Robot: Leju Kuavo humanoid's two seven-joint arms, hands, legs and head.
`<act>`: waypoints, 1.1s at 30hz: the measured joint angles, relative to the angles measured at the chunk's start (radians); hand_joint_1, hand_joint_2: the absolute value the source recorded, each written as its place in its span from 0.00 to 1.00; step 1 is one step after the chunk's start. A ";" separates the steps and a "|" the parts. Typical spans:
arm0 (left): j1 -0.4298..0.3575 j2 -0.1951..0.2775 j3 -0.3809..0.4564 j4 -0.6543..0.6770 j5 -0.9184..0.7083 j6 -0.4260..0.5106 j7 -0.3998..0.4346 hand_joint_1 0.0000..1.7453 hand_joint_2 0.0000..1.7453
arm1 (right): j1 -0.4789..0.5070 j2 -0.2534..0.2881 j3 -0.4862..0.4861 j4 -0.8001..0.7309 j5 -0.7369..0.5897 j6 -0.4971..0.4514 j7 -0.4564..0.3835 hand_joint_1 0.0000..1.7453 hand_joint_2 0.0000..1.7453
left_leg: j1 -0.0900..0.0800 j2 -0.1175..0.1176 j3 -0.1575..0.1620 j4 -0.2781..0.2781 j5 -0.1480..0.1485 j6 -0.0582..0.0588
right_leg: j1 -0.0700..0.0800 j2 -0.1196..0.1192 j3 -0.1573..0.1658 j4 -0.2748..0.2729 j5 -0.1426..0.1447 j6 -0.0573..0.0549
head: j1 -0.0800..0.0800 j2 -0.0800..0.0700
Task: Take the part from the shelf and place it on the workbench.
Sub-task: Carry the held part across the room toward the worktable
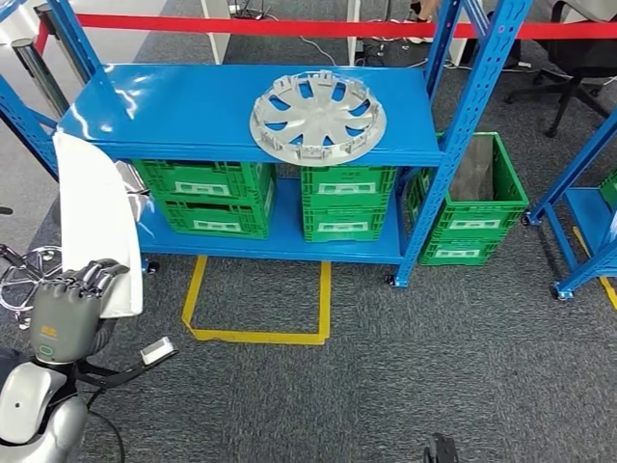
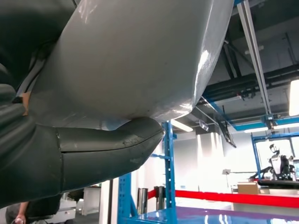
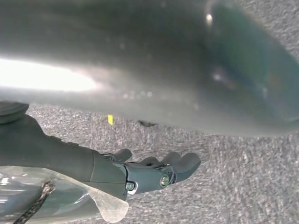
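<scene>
While the silver wheel-cover part (image 1: 318,118) lies flat toward the shelf's (image 1: 182,106) top right end, the left hand (image 1: 72,304) grips a white panel (image 1: 98,227); the empty right hand (image 3: 155,172), fingers extended, seems better placed.

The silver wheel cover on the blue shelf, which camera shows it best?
The head view: the wheel cover lies whole and unobstructed on the shelf's top. I cannot make it out in either wrist view.
</scene>
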 joint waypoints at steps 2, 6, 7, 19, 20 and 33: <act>0.001 -0.005 0.005 -0.009 0.004 0.000 -0.018 1.00 1.00 | 0.000 0.002 -0.002 0.000 0.005 -0.003 0.000 0.00 0.00 | -0.002 -0.002 0.094 -0.137 -0.010 0.008 | 0.002 0.000 -0.021 0.015 0.012 0.011 | 0.000 0.000; 0.006 -0.013 0.007 -0.016 0.006 0.000 -0.027 1.00 1.00 | 0.005 0.003 -0.004 0.000 0.008 -0.006 0.002 0.00 0.00 | -0.008 0.000 0.100 -0.190 -0.003 0.038 | -0.001 0.002 -0.041 0.019 0.030 0.031 | -0.001 0.000; 0.007 -0.016 0.007 -0.016 0.006 0.000 -0.027 1.00 1.00 | 0.007 0.003 -0.004 0.000 0.008 -0.008 0.002 0.00 0.00 | -0.007 0.002 0.089 -0.192 0.008 0.048 | -0.002 0.005 -0.052 0.037 0.003 0.036 | -0.001 0.000; 0.014 -0.033 0.009 -0.019 0.006 0.000 -0.040 1.00 1.00 | 0.006 0.002 -0.005 -0.002 0.003 -0.015 0.006 0.00 0.00 | -0.021 0.005 -0.054 -0.187 0.143 0.048 | 0.017 0.016 0.179 -0.045 -0.119 0.008 | 0.001 0.000; 0.014 -0.033 0.009 -0.019 0.008 0.000 -0.044 1.00 1.00 | 0.007 0.002 -0.007 -0.002 0.000 -0.017 0.007 0.00 0.00 | -0.021 0.005 -0.055 -0.191 0.155 0.043 | 0.017 0.015 0.176 -0.056 -0.115 0.009 | 0.001 0.000; -0.003 -0.043 -0.066 0.010 0.038 0.000 -0.007 1.00 1.00 | 0.011 0.003 -0.046 -0.001 -0.006 -0.031 0.032 0.00 0.00 | 0.002 -0.002 0.093 -0.126 -0.010 0.006 | 0.004 0.006 -0.019 0.018 0.010 0.016 | -0.007 0.000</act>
